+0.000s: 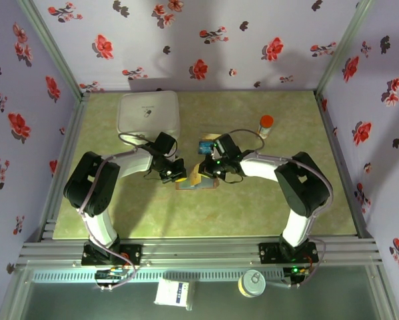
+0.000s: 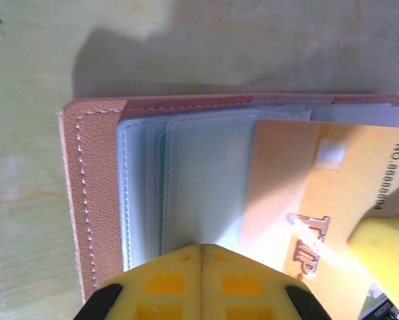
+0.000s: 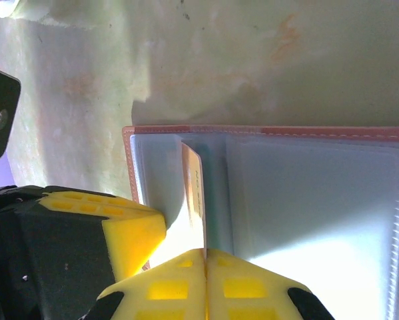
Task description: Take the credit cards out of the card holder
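The card holder (image 2: 96, 200) lies open, flat on the green worktop (image 1: 252, 207) between the two arms, tan leather edge outward and the grey-blue sleeves fanned up. An orange card (image 2: 332, 193) stands partway out of one sleeve. The right fingers (image 3: 172, 290) are together and clamped on that card's near edge; from the right wrist it shows edge-on, running straight into the seam between them. The left fingers (image 2: 239, 283) are also together, tips down on the sleeves beside the card. Whether they pinch a sleeve or only press on it, I cannot tell.

To my eye the step is drawing this card free. It should go well if the pull runs along the sleeve's opening, in the card's own plane, not upward, since a lift would likely drag the whole holder with it. The left side has to pin the holder firmly while the right slides away slowly, with no twist, as a thin card could bend or slip out of so narrow a grip. A blue card (image 1: 204, 145) lies on the worktop just beyond the holder, which looks a fair spot for this one too.

On the orange card I can read "VIP" in gold letters and, along one edge, "NO." followed by a row of digits too soft to trust.
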